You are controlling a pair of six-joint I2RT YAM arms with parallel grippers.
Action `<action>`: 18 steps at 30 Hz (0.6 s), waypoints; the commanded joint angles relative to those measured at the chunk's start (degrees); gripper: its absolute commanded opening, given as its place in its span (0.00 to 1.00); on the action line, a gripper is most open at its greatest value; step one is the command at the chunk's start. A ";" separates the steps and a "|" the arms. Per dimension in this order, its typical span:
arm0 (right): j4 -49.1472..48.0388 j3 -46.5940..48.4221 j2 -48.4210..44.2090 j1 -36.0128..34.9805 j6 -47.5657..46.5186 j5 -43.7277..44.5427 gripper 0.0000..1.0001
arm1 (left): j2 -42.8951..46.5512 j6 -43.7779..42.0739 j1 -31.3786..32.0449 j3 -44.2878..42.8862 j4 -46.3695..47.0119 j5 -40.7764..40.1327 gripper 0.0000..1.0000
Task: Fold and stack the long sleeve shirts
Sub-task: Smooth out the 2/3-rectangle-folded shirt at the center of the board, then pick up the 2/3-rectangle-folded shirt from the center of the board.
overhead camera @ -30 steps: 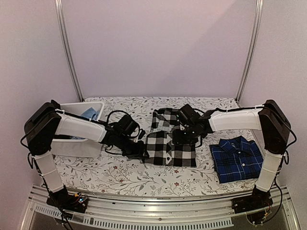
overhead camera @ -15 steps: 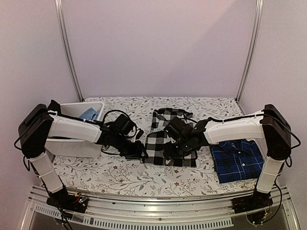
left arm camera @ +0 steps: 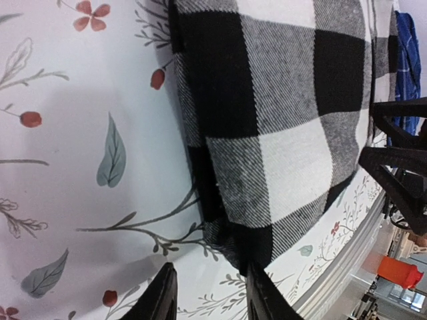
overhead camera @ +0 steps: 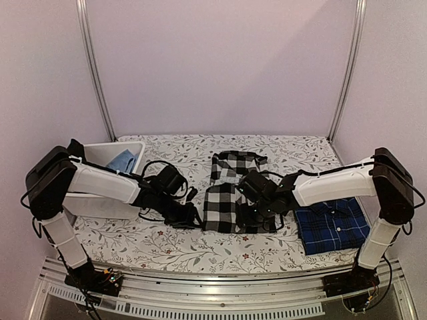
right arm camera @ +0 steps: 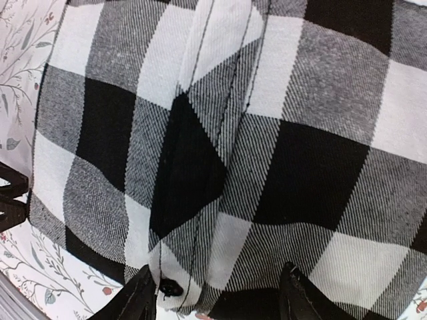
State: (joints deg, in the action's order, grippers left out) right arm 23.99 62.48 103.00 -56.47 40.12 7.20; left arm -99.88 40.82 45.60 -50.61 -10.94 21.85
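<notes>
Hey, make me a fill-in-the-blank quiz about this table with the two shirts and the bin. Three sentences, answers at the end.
1. The left gripper and the right gripper are both at the ___-and-white check shirt.
2. In the top view, the navy plaid shirt lies folded on the ___ side of the check shirt.
3. The white bin holds a light ___ cloth.

Missing words: black; right; blue.

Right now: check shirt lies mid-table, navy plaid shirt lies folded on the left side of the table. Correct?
One thing is off. The navy plaid shirt lies folded on the right side of the table, beside the right arm, not on the left. The top external view shows it. The check shirt does lie mid-table.
</notes>
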 commanded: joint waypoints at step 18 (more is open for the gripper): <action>-6.87 -24.92 -24.28 8.47 5.15 -5.10 0.44 | 3.47 3.76 0.80 2.37 5.83 1.78 0.31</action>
State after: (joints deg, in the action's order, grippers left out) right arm 21.15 39.68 80.86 -49.34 44.66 5.04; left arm -98.06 43.31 45.65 -48.93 -8.19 22.31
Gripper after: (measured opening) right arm 0.461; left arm 0.312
